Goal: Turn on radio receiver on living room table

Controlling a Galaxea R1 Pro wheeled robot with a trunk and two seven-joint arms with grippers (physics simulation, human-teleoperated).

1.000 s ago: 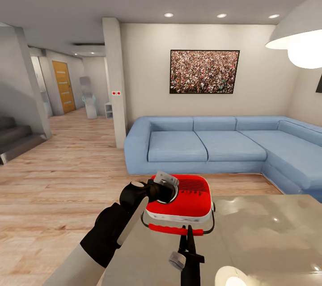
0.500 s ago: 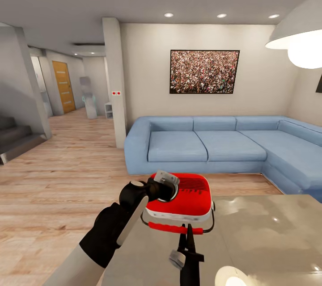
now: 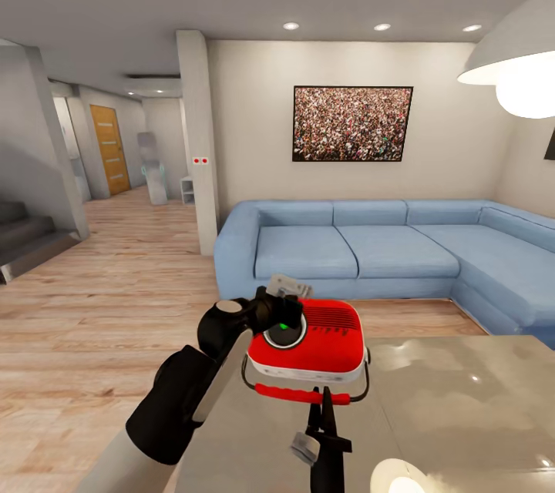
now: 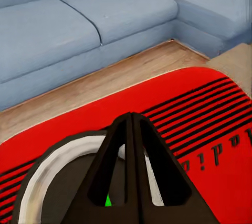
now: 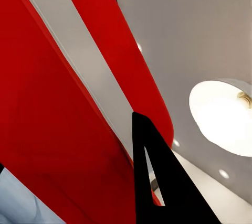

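**Press the dial, then check the light**

Your left hand [image 3: 282,306] has its fingers closed together, gripping nothing, tips over the dark round dial [image 3: 284,332] of the radio receiver [image 3: 312,343]. Keep any press straight down and light. Your right hand [image 3: 324,402] is pinched shut at the red handle [image 3: 297,394]. The red-and-white radio receiver is held up above the tabletop's [image 3: 462,400] far-left corner; a green light shows on the dial.
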